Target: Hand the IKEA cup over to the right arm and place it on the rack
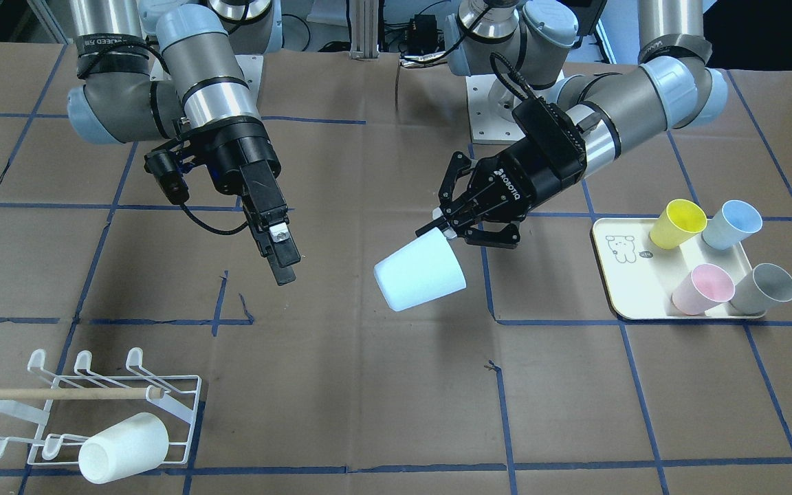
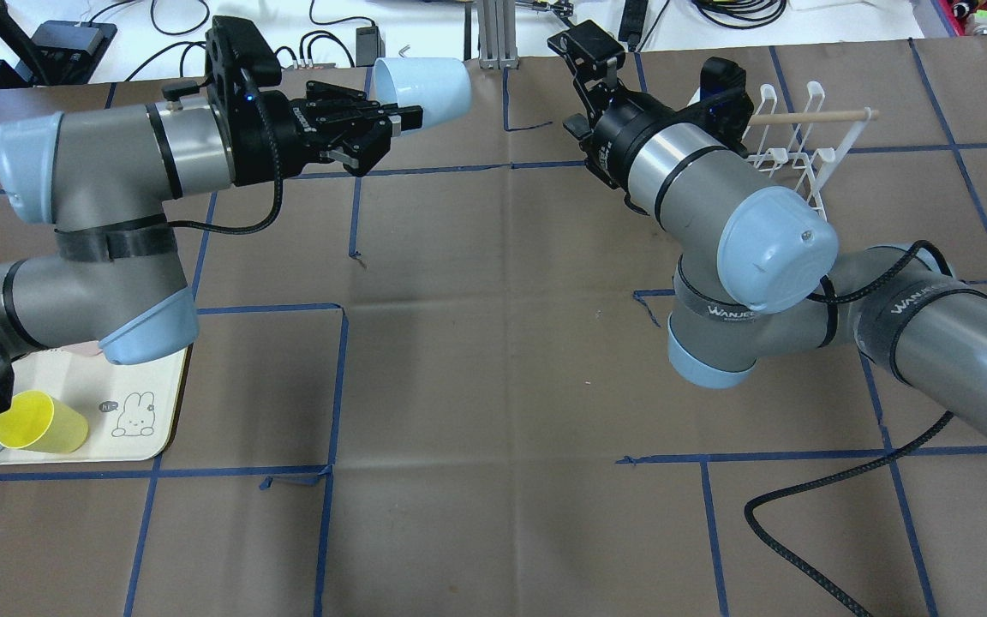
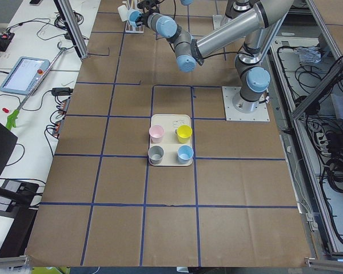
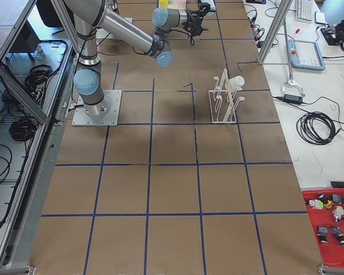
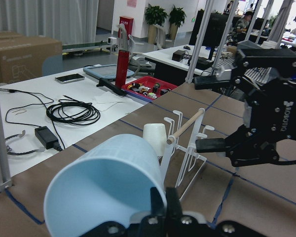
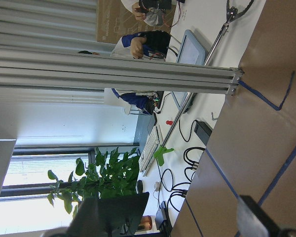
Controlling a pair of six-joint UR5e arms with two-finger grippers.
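Exterior front-facing view: my left gripper (image 1: 445,230) is clamped on one end of the cup (image 1: 420,275), long axis pointing roughly toward the right gripper (image 1: 284,269), whose jaws are spread wide, well apart from it

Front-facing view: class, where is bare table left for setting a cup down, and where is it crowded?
Free: the wide brown table between the rack and the tray. Crowded: the tray, with four cups; the rack, with a white cup on it; and between the left gripper and right gripper, where the held cup hangs.
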